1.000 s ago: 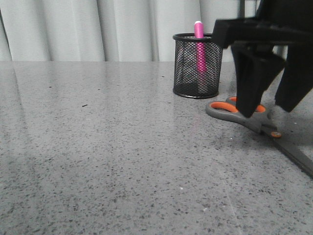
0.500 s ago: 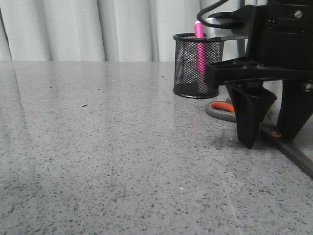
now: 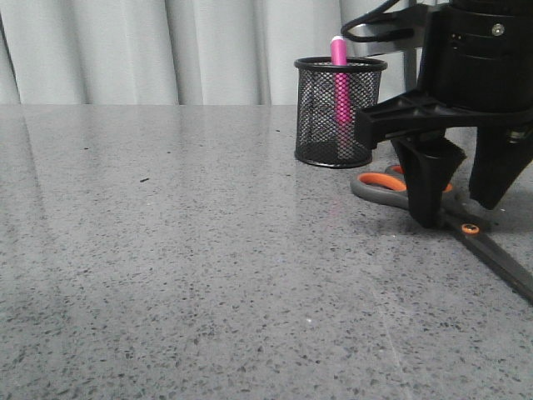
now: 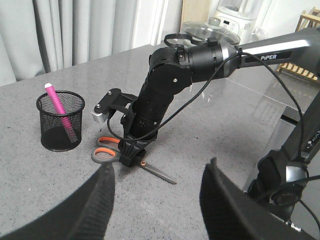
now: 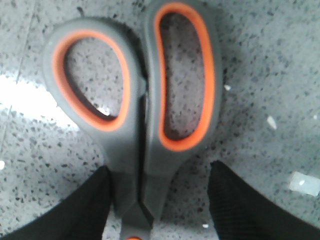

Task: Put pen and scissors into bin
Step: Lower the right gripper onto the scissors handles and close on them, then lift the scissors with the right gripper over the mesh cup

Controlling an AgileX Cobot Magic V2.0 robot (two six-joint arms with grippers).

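Two Arms, Scissors Flat Beside the Bin

Front view: pen point(image 3: 339, 79) stands inside bin point(image 3: 338, 111); scissors point(image 3: 433, 210) lie flat on the table point(image 3: 183, 250), just beside the bin. The right gripper point(image 3: 462, 204) straddles them, fingers apart, tips low near the handles.

Left wrist view: the left gripper point(image 4: 157, 187) hangs with fingers spread, holding nothing, well apart from the scissors point(image 4: 131, 160).

Right wrist view: both fingers flank the scissor point(image 5: 140, 110) shanks, one on each side.
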